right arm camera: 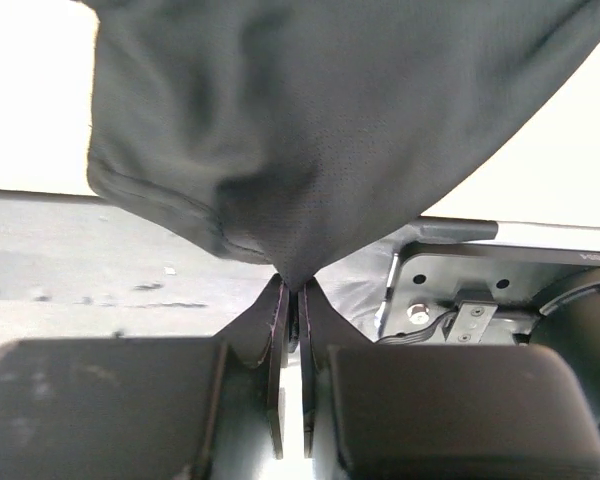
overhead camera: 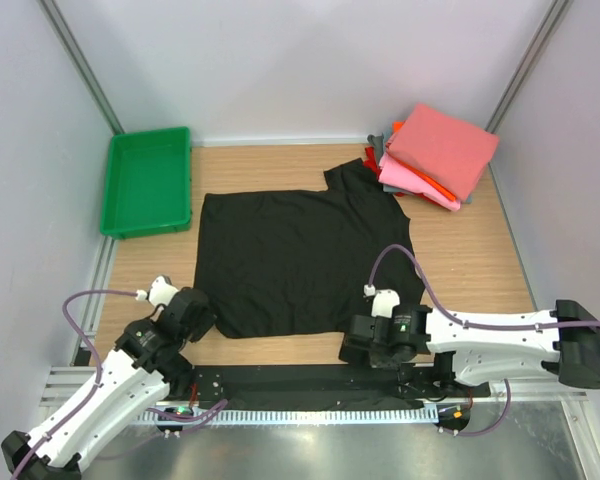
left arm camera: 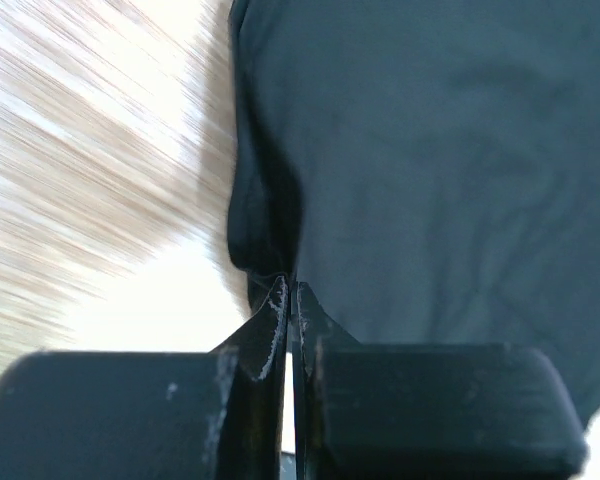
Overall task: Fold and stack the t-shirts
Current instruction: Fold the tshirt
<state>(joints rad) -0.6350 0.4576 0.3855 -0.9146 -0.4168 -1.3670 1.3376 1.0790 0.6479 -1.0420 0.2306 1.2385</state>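
Wooden tabletop, white walls, left end effector and right end effector each clamped on black t-shirt

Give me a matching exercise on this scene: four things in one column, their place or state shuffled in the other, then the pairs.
Things
1. black t-shirt
2. green tray
3. folded shirt stack
4. left gripper

Place or state
A. far right corner
B. spread out in the middle
C. far left corner
D. shut on the near left corner of the spread-out shirt

Pairs: 1-B, 2-C, 3-A, 4-D
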